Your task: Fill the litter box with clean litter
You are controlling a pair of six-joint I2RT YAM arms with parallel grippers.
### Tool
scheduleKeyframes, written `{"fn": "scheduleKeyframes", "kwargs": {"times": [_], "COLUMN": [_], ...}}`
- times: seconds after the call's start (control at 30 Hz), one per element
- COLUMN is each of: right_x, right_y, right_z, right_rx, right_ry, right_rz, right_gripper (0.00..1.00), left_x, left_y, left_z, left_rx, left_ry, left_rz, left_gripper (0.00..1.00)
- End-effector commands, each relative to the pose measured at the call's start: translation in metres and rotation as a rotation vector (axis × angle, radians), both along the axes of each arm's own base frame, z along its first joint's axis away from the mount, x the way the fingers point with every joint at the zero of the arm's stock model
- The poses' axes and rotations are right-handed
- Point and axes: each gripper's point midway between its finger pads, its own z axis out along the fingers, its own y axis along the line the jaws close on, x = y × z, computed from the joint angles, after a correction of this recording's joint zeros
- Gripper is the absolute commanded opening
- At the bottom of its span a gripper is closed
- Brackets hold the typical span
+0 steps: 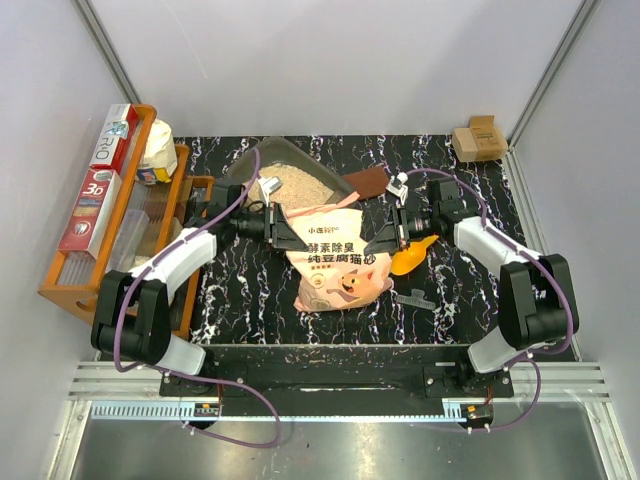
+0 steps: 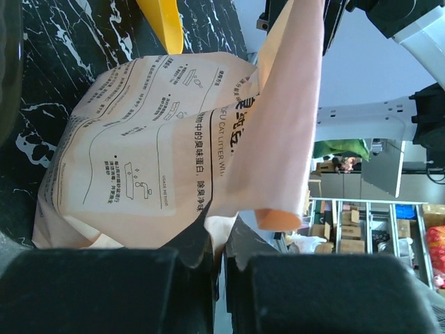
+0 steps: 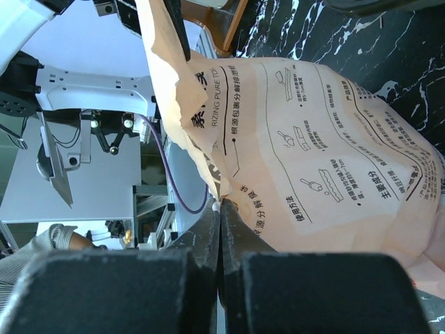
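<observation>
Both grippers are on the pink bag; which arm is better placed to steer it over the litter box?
Left, probably: the left gripper pinches the bag at the edge right beside the litter box, while the right gripper holds the side farther from it.

Both arms reach inward, left gripper [image 1: 294, 236] and right gripper [image 1: 380, 242] pinched closed on opposite edges of the pink bag [image 1: 335, 262].

bright even light, soft shadows, top view sharp, fingers [image 2: 104, 292] blurred in wrist views
</observation>
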Motion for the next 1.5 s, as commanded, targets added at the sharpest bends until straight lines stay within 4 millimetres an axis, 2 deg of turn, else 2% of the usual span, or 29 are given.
{"fn": "scheduleKeyframes", "kwargs": {"times": [0.0,0.07,0.17,0.3,0.43,0.5,0.63,0.7,0.8,0.83,0.9,0.93,0.97,1.0,1.07,1.1,1.17,1.2,1.27,1.3,1.37,1.4,1.47], "right_x": [0.002,0.006,0.01,0.01,0.006,0.005,0.007,0.01,0.012,0.012,0.012,0.012,0.012,0.012,0.012,0.012,0.014,0.014,0.015,0.016,0.016,0.016,0.015], "right_y": [0.001,0.003,0.005,0.005,0.004,0.004,0.005,0.005,0.006,0.006,0.006,0.006,0.006,0.006,0.006,0.006,0.006,0.007,0.007,0.007,0.007,0.007,0.006], "right_z": [0.02,0.016,0.02,0.027,0.027,0.026,0.029,0.029,0.026,0.024,0.023,0.022,0.022,0.022,0.022,0.022,0.021,0.022,0.022,0.023,0.021,0.02,0.021], "right_rx": [0.027,0.02,0.03,0.05,0.072,0.087,0.09,0.093,0.09,0.087,0.086,0.086,0.085,0.086,0.086,0.085,0.083,0.082,0.083,0.083,0.082,0.082,0.083], "right_ry": [0.074,0.172,0.311,0.368,0.488,0.537,0.702,0.701,0.71,0.719,0.727,0.728,0.728,0.725,0.725,0.725,0.722,0.72,0.716,0.714,0.72,0.722,0.725], "right_rz": [0.015,0.001,-0.01,-0.003,0.014,0.03,0.026,0.025,0.024,0.021,0.022,0.022,0.022,0.024,0.02,0.02,0.013,0.013,0.012,0.014,0.012,0.012,0.013], "right_gripper": [0.0,0.0,0.0,0.0,0.0,0.0,0.0,0.0,0.0,0.0,0.0,0.0,0.0,0.0,0.0,0.0,0.0,0.0,0.0,0.0,0.0,0.0,0.0], "left_x": [0.009,0.011,0.023,0.023,0.019,0.021,0.028,0.029,0.031,0.032,0.033,0.038,0.036,0.036,0.038,0.035,0.034,0.029,0.021,0.012,0.011,0.005,0.007], "left_y": [0.005,0.006,0.012,0.016,0.019,0.019,0.019,0.019,0.024,0.028,0.04,0.049,0.057,0.062,0.067,0.067,0.065,0.056,0.045,0.028,0.016,-0.002,-0.015], "left_z": [0.01,0.003,0.006,0.009,-0.001,0.005,0.018,0.019,0.015,0.02,0.013,0.024,0.016,0.024,0.039,0.054,0.07,0.08,0.086,0.086,0.081,0.077,0.07], "left_rx": [-0.017,-0.015,-0.016,-0.04,-0.05,-0.07,-0.087,-0.086,-0.047,-0.038,0.036,0.063,0.142,0.182,0.208,0.223,0.238,0.257,0.283,0.299,0.358,0.365,0.398], "left_ry": [0.059,0.12,0.15,0.232,0.308,0.331,0.322,0.3,0.239,0.202,0.133,0.058,0.06,-0.079,-0.201,-0.33,-0.491,-0.655,-0.819,-0.994,-1.159,-1.3,-1.41], "left_rz": [0.038,0.053,0.112,0.118,0.137,0.144,0.137,0.141,0.17,0.187,0.229,0.259,0.298,0.281,0.292,0.281,0.251,0.179,0.087,-0.037,-0.133,-0.249,-0.33], "left_gripper": [0.01,0.0,0.0,0.0,0.0,0.0,0.0,0.01,0.1,0.22,0.34,0.47,0.5,0.5,0.5,0.51,0.54,0.56,0.6,0.63,0.66,0.68,0.69]}}
